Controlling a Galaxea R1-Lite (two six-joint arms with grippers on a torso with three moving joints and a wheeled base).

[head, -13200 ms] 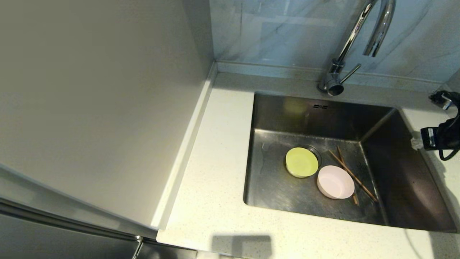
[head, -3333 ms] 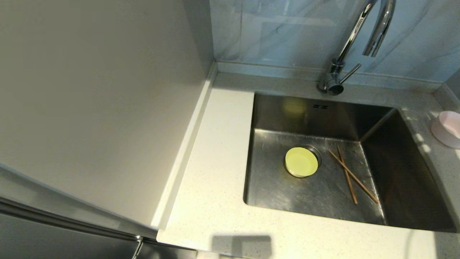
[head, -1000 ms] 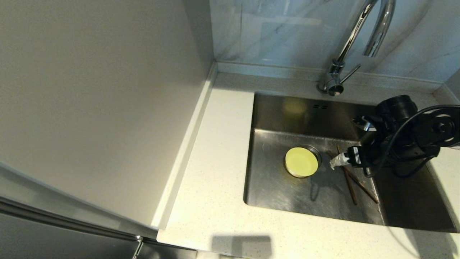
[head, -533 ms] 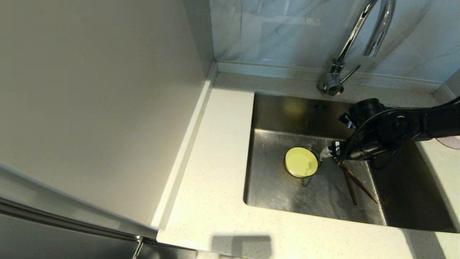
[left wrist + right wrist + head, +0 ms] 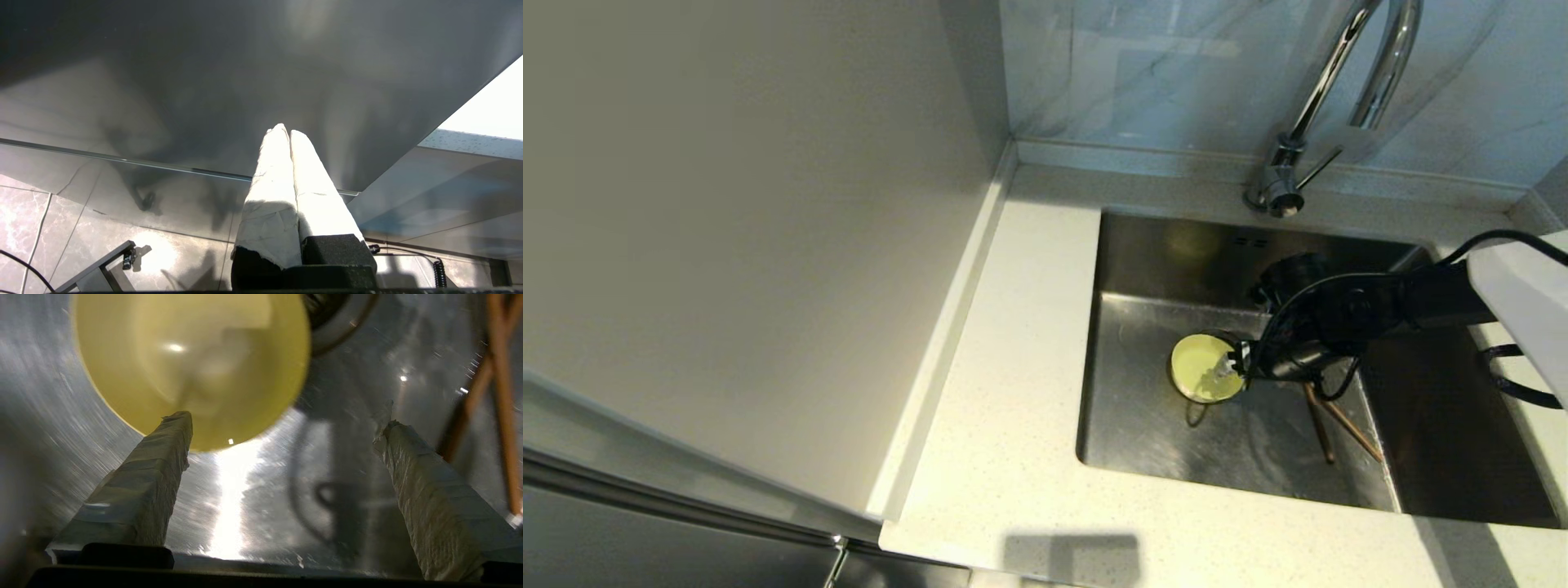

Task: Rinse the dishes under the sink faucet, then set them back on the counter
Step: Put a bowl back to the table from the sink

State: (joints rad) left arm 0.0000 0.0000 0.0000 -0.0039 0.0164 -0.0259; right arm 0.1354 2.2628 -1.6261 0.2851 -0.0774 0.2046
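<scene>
Sink (image 5: 1143, 425): yellow-green bowl (image 5: 1201, 369) on the drain, chopsticks (image 5: 1327, 425) at its 4 o'clock; right hand (image 5: 1230, 367), fingers spread, at the bowl's 3 o'clock rim; left hand (image 5: 286, 134) pressed together, parked.

Head camera looks steeply down on the sink (image 5: 1143, 245); right wrist camera views its floor close-up.

Warm light glares off the sink (image 5: 229, 506) floor; the yellow-green bowl (image 5: 192, 363) is blurred.
</scene>
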